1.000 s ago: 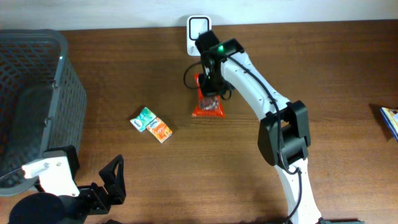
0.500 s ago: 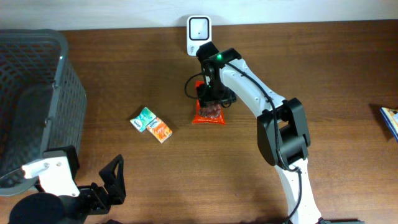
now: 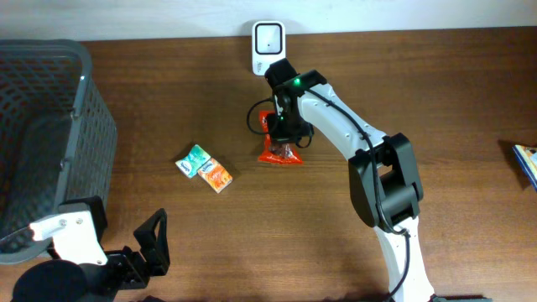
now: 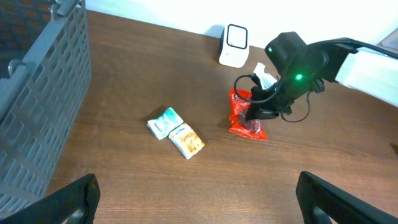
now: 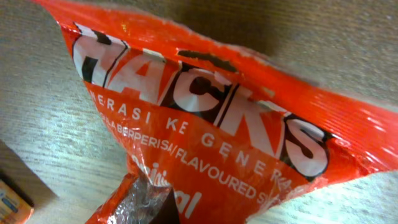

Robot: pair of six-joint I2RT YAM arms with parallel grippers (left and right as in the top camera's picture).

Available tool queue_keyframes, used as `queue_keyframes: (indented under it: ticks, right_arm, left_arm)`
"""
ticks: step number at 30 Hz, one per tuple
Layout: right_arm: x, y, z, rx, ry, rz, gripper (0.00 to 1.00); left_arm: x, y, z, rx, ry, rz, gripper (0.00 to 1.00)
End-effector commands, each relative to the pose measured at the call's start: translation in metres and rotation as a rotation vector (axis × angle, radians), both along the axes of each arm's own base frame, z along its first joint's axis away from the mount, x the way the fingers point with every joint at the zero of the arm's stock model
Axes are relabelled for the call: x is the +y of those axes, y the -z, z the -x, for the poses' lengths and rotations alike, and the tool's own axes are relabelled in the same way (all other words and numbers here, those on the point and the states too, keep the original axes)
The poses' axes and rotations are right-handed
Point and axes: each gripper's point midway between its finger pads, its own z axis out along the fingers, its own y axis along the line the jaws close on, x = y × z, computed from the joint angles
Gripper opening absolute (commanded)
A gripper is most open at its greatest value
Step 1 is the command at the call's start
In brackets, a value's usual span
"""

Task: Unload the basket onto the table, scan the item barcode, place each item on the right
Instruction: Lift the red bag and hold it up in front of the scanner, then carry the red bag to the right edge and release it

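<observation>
Mock shop checkout on a tabletop.
White scanner [image 3: 268, 44], grey mesh basket [image 3: 80, 117], snack bag [image 3: 280, 154] and packets [image 3: 218, 177] share one wooden table [image 3: 453, 109].

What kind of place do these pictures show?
Probably a mock shop checkout on a brown wooden table: a white box-shaped barcode scanner, a grey plastic mesh basket and a red foil snack bag.

The right gripper [image 4: 254, 114] clamps a red snack bag [image 4: 247, 127] near the white scanner [image 4: 235, 45] by the far edge of the table [image 4: 124, 74].
</observation>
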Motion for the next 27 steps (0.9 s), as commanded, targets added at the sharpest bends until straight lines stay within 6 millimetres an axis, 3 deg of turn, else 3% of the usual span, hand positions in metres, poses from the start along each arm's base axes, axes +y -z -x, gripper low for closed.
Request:
queue_keyframes:
  ticks: [1,7,11,15,20,27]
  right_arm:
    - [0.004,0.007,-0.005,-0.001,0.003,0.000,0.04]
    - [0.023,-0.058,-0.051,-0.207,-0.041,-0.080,0.04]
    - [0.029,-0.108,-0.098,-0.433,-0.033,-0.109,0.04]
    - [0.030,-0.130,-0.134,-0.610,-0.012,-0.109,0.04]
    - [0.011,-0.166,-0.182,-0.866,0.112,-0.038,0.04]
    - [0.008,-0.171,-0.217,-1.024,0.074,-0.027,0.04]
  left_arm:
    - [-0.001,0.001,0.000,0.004,-0.003,0.010,0.99]
    - [-0.001,0.001,0.000,0.004,-0.003,0.010,0.99]
    - [-0.001,0.001,0.000,0.004,-0.003,0.010,0.99]
    - [-0.001,0.001,0.000,0.004,-0.003,0.010,0.99]
    - [-0.001,0.001,0.000,0.004,-0.003,0.010,0.99]
    - [-0.001,0.001,0.000,0.004,-0.003,0.010,0.99]
